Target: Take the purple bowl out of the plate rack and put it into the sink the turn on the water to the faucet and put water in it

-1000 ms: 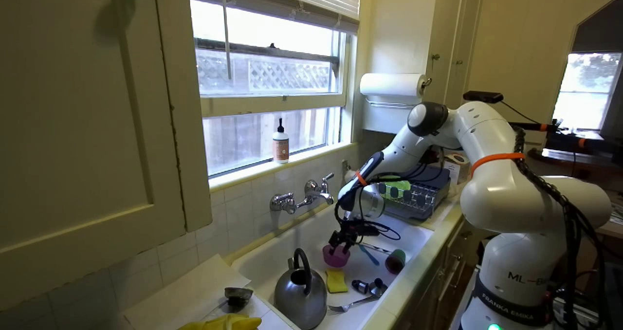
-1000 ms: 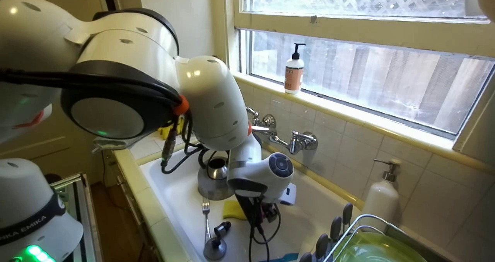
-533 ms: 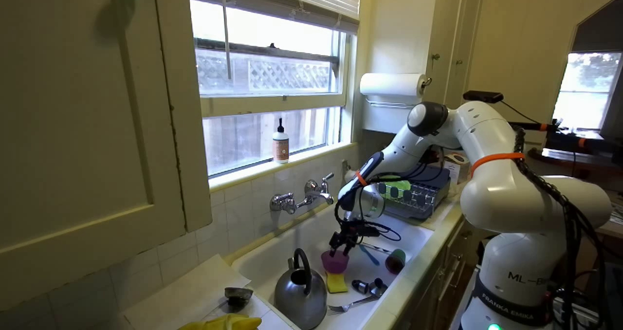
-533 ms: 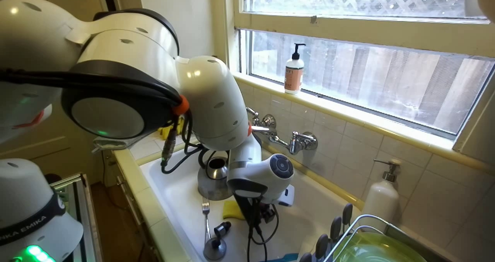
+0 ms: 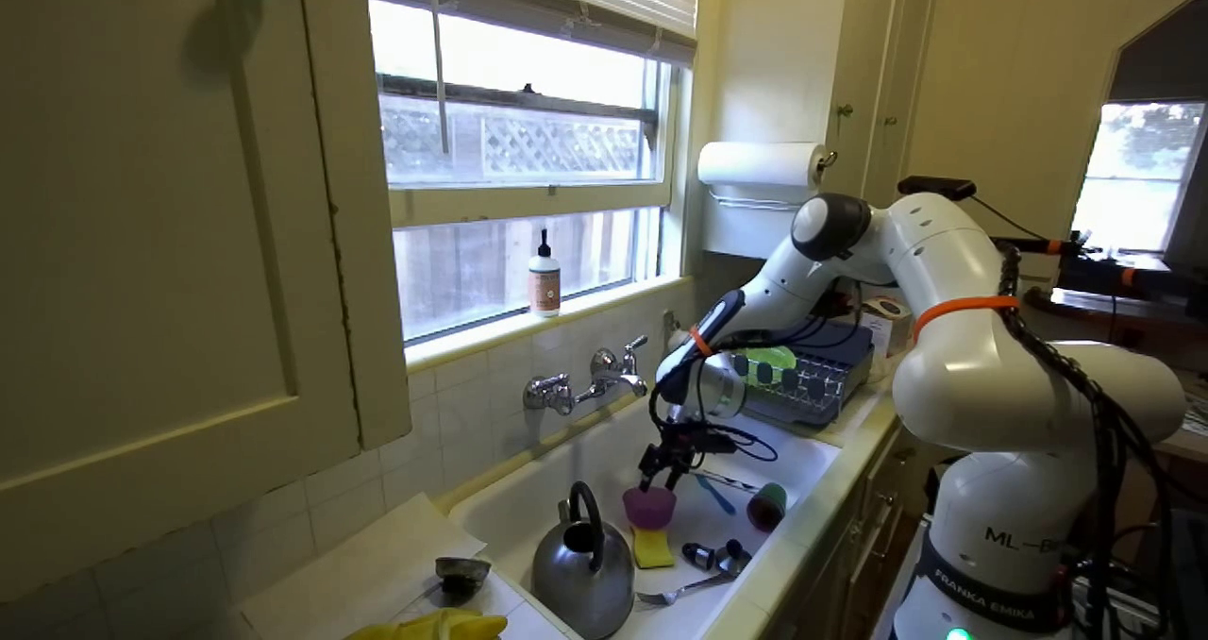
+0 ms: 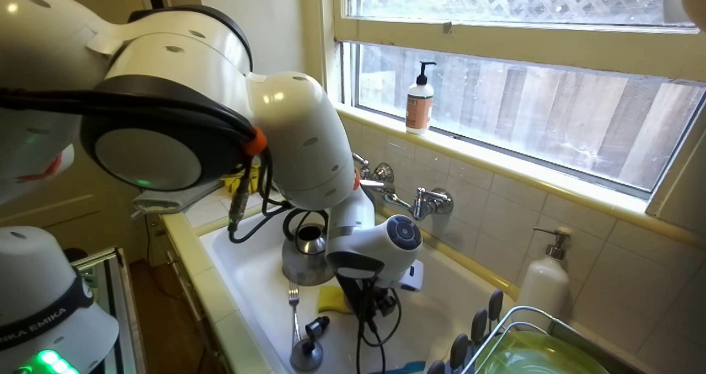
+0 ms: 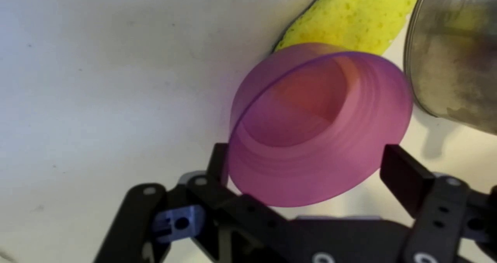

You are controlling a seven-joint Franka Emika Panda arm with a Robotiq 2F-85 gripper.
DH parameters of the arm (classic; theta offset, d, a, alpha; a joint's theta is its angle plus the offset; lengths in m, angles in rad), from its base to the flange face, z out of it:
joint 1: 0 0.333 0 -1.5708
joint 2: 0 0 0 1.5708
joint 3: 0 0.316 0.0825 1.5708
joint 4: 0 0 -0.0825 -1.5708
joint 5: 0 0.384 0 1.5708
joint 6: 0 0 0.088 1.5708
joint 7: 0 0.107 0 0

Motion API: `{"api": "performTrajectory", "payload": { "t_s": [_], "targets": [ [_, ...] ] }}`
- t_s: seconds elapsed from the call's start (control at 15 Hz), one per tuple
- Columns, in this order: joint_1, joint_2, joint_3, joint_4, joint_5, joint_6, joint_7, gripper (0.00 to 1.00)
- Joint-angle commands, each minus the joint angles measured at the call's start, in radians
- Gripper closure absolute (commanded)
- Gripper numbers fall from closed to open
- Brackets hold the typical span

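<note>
Over the sink [image 5: 528,494], a white robot arm [image 5: 953,253] is being held bent, its lower end being pointed down inside. Past one end of the sink, the plate rack [image 5: 830,390] is being shown in both exterior views. Toward the opposite end of the sink, a grey kettle [image 5: 583,583] is being supported upright on the sink's floor. Above one long side of the sink, the faucet [image 5: 613,380] is being held with its spout reaching out. Low inside the sink, the fingers of the gripper [image 7: 306,152] are being held wide apart — one at either side of the purple bowl [image 7: 322,139]. About midway along the sink, that bowl is being seen tilted; whether its rim is being touched by a fingertip cannot be told. On the sink's floor, a yellow sponge [image 7: 353,18] is being partly covered by the bowl — as seen in the wrist view.
</note>
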Motion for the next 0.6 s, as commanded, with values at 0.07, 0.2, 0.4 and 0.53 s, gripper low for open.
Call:
{"api": "performTrajectory", "payload": {
  "t_s": [0.07,0.2,0.4,0.53],
  "targets": [
    [-0.022,-0.087,-0.006,-0.089,0.005,-0.012,-0.018,0.0],
    [-0.026,-0.107,-0.011,-0.109,0.005,-0.018,-0.021,0.0],
    [-0.027,-0.134,-0.023,-0.135,0.004,-0.027,-0.027,0.0],
    [-0.042,-0.161,-0.018,-0.168,0.009,-0.026,-0.041,0.0]
  ]
}}
